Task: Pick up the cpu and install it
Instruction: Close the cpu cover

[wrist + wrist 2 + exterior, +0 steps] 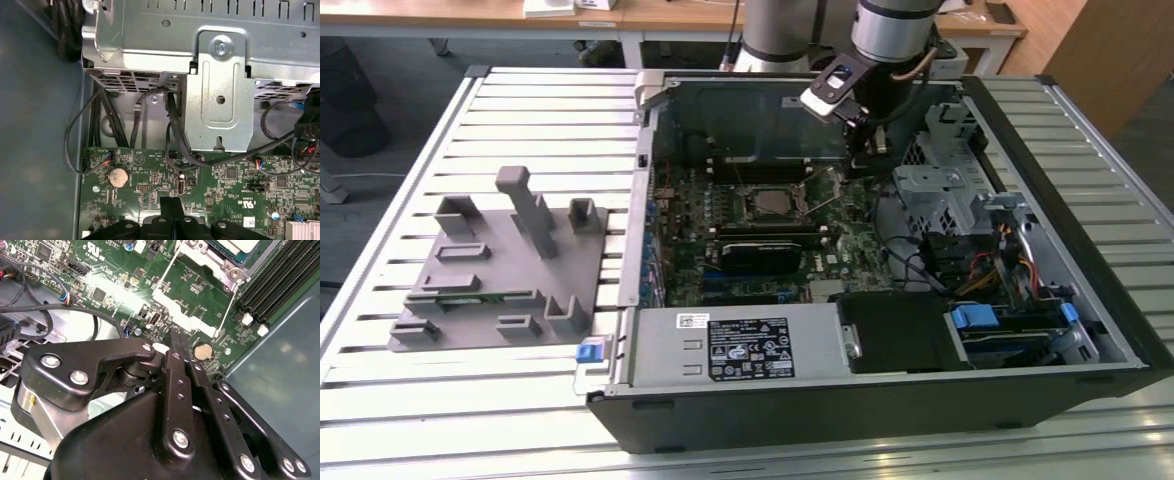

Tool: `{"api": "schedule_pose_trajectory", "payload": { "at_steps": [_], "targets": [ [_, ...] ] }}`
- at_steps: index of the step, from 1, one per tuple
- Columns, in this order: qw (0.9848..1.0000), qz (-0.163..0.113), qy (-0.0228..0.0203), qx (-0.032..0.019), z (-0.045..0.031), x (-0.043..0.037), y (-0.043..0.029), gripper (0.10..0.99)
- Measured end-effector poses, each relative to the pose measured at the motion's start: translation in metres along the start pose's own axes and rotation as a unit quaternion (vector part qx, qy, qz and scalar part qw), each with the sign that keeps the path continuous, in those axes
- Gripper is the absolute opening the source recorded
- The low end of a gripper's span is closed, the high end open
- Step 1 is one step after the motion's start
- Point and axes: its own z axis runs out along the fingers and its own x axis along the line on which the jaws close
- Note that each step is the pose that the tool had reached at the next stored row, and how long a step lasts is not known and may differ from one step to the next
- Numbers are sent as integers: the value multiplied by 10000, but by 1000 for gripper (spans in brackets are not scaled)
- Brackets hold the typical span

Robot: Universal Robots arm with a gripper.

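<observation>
Second wrist view: fingers (175, 342) tight together, nothing between, over the motherboard (110, 275); cpu (235, 247) cut off at the edge.

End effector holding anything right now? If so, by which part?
Nothing held. The end effector is shut empty just above the motherboard. The cpu sits on that board, apart from it.

cpu (236, 246) cropped (mostly), heatsink (303, 231) cropped
</observation>
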Motion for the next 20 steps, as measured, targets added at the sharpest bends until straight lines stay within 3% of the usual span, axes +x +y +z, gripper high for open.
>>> {"api": "schedule_pose_trajectory", "payload": {
  "at_steps": [4,9,16,20],
  "targets": [
    [10000,0,-3,8,70,7,-1,106],
    [10000,-1,-1,10,78,9,-35,106],
    [10000,-1,41,15,6,9,-117,106],
    [10000,-1,46,16,-8,11,-201,106]
  ]
}}
